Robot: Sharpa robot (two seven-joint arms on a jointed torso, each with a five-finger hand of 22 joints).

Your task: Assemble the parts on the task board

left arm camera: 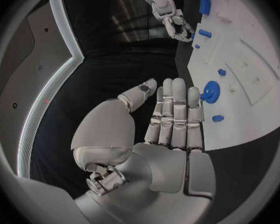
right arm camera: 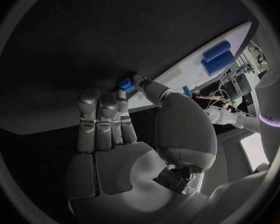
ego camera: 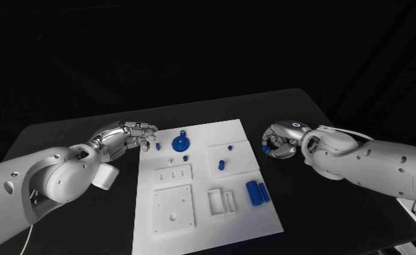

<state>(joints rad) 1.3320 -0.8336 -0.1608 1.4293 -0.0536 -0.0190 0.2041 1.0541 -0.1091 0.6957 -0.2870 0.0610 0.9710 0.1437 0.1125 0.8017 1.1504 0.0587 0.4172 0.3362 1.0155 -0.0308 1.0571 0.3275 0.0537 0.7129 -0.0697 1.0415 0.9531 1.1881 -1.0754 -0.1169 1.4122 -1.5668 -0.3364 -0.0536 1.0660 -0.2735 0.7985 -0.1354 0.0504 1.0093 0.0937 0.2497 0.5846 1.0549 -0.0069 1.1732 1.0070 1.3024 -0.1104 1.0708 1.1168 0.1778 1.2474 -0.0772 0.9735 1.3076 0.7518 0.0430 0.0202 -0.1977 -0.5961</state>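
Observation:
The white task board [ego camera: 204, 207] lies in the middle of the black table. On it are a round blue disc [ego camera: 180, 142], several small blue pegs such as one [ego camera: 221, 163] near the middle, and two blue blocks [ego camera: 256, 192] by its right edge. My right hand [ego camera: 281, 141] hovers just off the board's right edge and pinches a small blue part [right arm camera: 126, 84] between thumb and fingertips. My left hand [ego camera: 130, 136] is at the board's far left corner, fingers stretched out [left arm camera: 174, 114] and holding nothing, close to the disc [left arm camera: 211, 91].
The board has white recessed plates and slots [ego camera: 174, 204] in its near half. Black table surface [ego camera: 329, 225] surrounds the board on all sides. A small blue peg [ego camera: 158, 145] stands near the left hand's fingertips.

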